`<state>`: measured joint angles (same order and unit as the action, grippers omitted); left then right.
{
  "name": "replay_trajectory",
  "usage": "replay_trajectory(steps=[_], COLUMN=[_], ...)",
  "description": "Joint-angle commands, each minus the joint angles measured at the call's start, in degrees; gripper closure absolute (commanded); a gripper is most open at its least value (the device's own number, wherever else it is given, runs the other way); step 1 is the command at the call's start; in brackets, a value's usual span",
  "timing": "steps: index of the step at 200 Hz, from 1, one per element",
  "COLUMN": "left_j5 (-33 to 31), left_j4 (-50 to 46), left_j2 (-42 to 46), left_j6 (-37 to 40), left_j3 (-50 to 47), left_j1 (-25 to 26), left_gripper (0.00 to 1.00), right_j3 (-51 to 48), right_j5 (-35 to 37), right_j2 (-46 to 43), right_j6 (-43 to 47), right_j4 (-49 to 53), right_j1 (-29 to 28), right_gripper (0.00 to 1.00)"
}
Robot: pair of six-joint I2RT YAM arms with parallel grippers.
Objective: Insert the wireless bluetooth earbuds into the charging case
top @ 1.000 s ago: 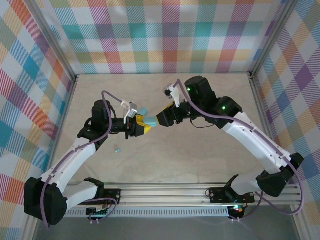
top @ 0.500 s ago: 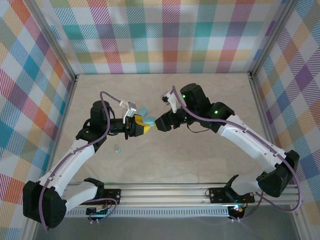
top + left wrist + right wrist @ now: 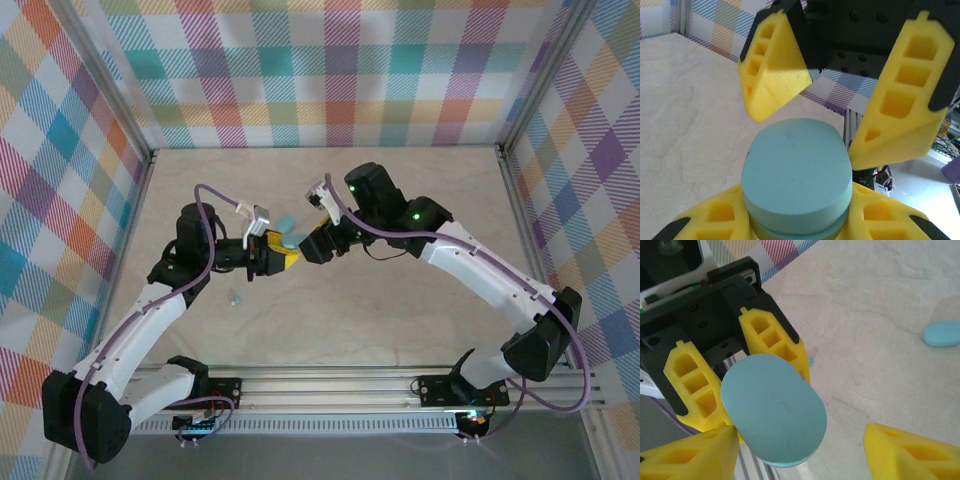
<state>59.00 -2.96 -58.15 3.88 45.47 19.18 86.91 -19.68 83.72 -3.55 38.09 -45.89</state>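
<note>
My left gripper (image 3: 277,256) is shut on a light-blue oval charging case (image 3: 796,172), which sticks out past its yellow fingers (image 3: 774,342) above the table. The case's lid looks closed, with a seam low on its side. My right gripper (image 3: 304,246) faces it end-on and is open, one of its fingers (image 3: 772,75) on each side of the case (image 3: 773,410) without touching it. One tiny teal earbud (image 3: 237,298) lies on the table below the left gripper.
A second light-blue case (image 3: 942,333) (image 3: 285,221) lies on the marble table, just beyond the two grippers. Metal frame posts and plaid walls enclose the table (image 3: 400,320). The arms' base rail runs along the near edge.
The right gripper has moved left to the held case and opened wider around it. The left arm has shifted slightly left, still holding the case.
</note>
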Motion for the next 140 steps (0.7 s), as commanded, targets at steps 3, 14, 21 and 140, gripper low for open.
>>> replay_trajectory(steps=[3,14,21,140], left_j5=[2.61,2.36,2.10,-10.84], left_j4=[-0.38,-0.43,-0.38,-3.47], left_j2=[1.94,2.15,2.29,5.11], left_j6=[0.16,0.12,-0.01,-6.03], left_j3=[-0.16,-0.43,-0.56,-2.64], left_j1=[-0.37,-0.37,-0.37,-1.83], left_gripper=[1.00,1.00,1.00,1.00], right_j3=[2.88,3.51,3.92,8.66], right_j5=[4.38,4.65,4.99,-2.43], right_j2=[0.93,1.08,1.33,4.93], right_j6=[1.03,0.51,0.16,-8.83], right_j4=[-0.02,-0.42,-0.45,0.59], right_j1=[0.58,0.99,1.14,5.52], right_gripper=[0.31,0.31,0.30,0.26])
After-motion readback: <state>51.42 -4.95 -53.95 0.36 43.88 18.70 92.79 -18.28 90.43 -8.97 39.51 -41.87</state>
